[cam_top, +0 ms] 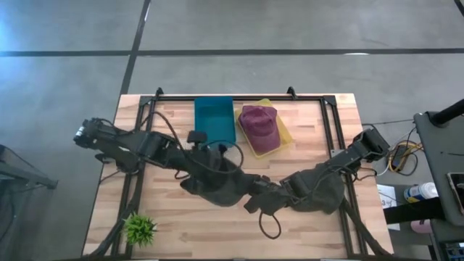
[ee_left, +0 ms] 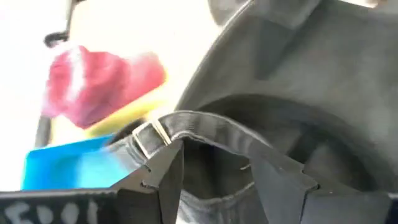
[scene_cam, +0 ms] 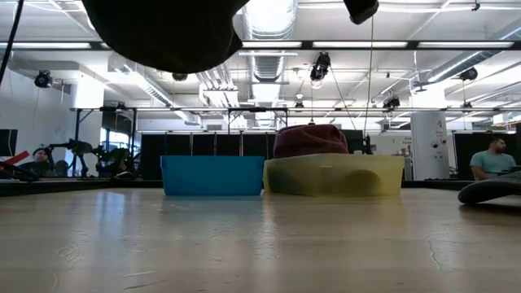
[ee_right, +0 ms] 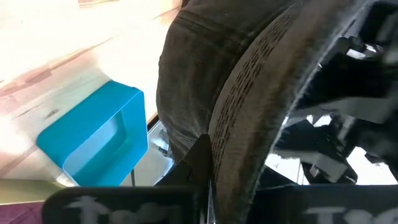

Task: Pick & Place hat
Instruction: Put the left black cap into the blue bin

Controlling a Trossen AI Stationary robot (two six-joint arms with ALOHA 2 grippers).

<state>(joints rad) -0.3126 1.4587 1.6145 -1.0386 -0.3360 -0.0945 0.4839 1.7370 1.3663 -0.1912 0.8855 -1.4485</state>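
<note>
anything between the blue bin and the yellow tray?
Nothing. The blue bin and yellow tray sit side by side, shown in the high and low views.

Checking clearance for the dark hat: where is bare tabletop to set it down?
Bare wood lies right of the plant, along the front edge. The back is crowded: blue bin, maroon hat on the yellow tray. Both arms fill the middle.

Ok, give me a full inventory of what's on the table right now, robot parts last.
Dark grey cap: one, held up above mid-table between both grippers.
Maroon cap: one, lying in the yellow tray.
Yellow tray: one, at the table's far edge, right of the blue bin.
Blue plastic bin: one, at the far edge, centre.
Small green plant: one, at the near left corner.
Left gripper: open, astride the dark cap's strap.
Right gripper: shut on the dark cap's brim.
</note>
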